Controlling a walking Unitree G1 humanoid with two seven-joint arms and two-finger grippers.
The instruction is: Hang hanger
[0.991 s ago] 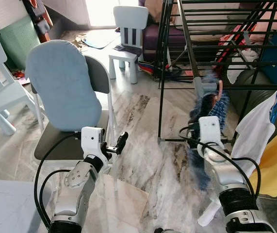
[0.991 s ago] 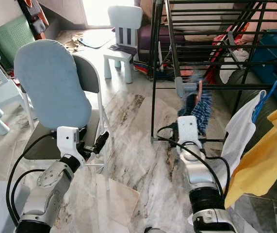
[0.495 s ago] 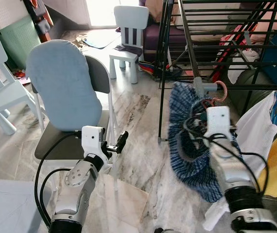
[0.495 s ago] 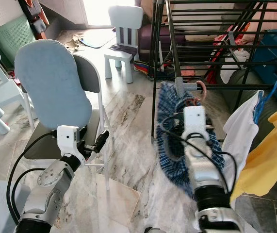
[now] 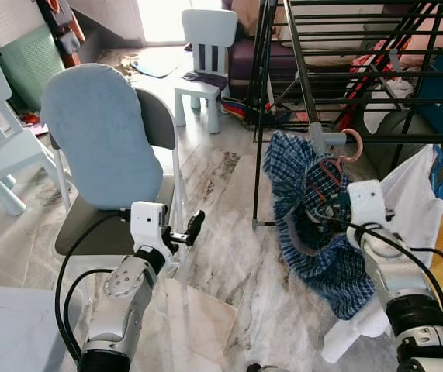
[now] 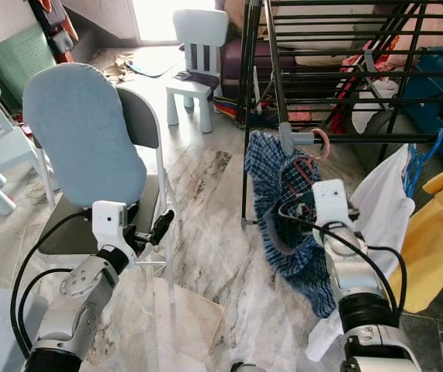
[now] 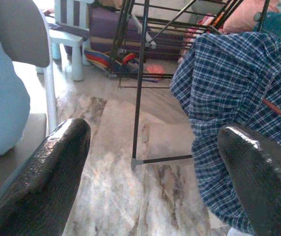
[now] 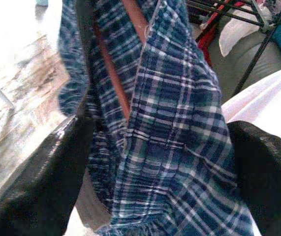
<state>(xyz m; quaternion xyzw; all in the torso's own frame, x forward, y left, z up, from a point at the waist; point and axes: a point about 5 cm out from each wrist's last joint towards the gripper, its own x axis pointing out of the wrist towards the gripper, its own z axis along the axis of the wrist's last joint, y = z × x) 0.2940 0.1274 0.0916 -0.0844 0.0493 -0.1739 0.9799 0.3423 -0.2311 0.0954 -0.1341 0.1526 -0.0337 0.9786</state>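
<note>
Two head cameras look down from high up at the black drying rack (image 5: 283,116). Each wrist camera looks from low down, close to the checked shirt (image 8: 179,147) hanging on it.

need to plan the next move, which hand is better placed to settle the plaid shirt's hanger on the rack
Right. The right hand is open right at the plaid shirt, whose pink hanger is hooked by the drying rack rail. The left hand is open beside the chair, away from the rack.
</note>
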